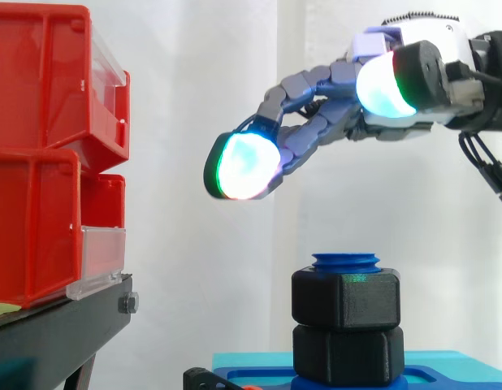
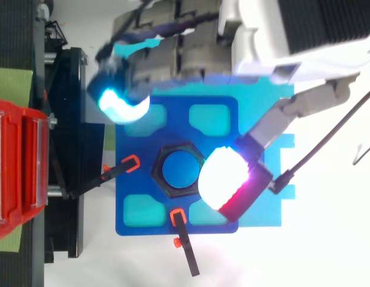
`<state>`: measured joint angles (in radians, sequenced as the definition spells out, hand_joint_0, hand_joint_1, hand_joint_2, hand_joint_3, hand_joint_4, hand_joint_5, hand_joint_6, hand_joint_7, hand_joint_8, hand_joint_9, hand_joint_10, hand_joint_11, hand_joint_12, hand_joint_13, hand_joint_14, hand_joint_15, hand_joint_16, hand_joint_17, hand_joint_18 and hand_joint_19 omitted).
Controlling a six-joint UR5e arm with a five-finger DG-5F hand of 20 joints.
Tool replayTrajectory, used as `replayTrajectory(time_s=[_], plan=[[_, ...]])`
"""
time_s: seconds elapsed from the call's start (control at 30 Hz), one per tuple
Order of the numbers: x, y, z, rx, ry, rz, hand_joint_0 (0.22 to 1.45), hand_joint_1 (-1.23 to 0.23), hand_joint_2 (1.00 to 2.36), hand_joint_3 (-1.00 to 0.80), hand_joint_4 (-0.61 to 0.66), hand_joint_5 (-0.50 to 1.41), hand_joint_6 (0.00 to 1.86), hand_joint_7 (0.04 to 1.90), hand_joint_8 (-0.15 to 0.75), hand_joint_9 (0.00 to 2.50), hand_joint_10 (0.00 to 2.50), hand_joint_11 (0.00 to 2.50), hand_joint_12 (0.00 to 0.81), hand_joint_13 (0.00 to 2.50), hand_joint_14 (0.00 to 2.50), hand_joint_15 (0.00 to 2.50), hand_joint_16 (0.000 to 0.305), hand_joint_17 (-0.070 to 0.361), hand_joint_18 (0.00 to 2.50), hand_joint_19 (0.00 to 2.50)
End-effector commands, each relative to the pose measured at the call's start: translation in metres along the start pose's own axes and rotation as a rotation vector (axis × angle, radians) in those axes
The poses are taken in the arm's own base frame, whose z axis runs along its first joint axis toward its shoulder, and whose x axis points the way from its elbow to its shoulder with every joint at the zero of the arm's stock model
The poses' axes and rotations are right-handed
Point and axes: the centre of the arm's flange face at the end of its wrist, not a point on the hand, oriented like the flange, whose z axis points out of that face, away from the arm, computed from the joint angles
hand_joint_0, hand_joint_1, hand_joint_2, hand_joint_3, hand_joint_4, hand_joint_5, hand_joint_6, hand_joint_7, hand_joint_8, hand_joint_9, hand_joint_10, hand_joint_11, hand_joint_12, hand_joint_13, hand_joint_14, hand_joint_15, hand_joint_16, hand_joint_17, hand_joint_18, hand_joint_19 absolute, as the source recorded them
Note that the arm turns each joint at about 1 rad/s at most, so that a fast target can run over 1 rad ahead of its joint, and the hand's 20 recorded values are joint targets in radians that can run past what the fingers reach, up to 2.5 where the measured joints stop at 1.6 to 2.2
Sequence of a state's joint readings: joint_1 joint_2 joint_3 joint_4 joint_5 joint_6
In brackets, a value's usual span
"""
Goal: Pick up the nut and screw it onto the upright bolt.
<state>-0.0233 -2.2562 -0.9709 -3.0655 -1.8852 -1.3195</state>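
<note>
The hand (image 1: 316, 122) is hovering above the upright blue bolt (image 1: 345, 261), its fingers loosely extended and grasping nothing. One glowing fingertip (image 1: 244, 166) is hanging above and left of the bolt, clear of it. 2 black hex nuts are sitting stacked on the bolt: the upper nut (image 1: 346, 299) is lying just below the bolt's tip and touching the lower nut (image 1: 348, 353). The bolt is standing in a blue fixture plate (image 2: 173, 113). Red bins (image 1: 40, 162) are resting on a black stand (image 1: 56, 333) at left.

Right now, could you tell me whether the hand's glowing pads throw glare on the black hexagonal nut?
Top view: one washed-out white pad overlaps the black hexagonal nut's right edge. Side view: just a small green glint on its top.
</note>
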Motion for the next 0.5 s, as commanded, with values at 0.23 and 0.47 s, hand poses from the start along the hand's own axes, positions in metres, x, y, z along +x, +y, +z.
replayTrajectory(time_s=[0.23, 0.47], plan=[[0.039, 0.018, 0.012, -0.004, -0.017, 0.084, 0.44, -0.3, 1.0, -0.5, 0.03, -0.25, 0.5, 0.56, 0.211, 0.13, 0.0, 0.0, 0.39, 0.0, 0.0, 0.0, 0.063, 0.142, 0.0, 0.0], [0.043, 0.022, 0.011, -0.004, 0.009, 0.1, 0.44, -0.29, 1.0, -0.5, 0.05, -0.25, 0.5, 0.56, 0.213, 0.12, 0.0, 0.0, 0.393, 0.0, 0.0, 0.0, 0.064, 0.145, 0.0, 0.0]])
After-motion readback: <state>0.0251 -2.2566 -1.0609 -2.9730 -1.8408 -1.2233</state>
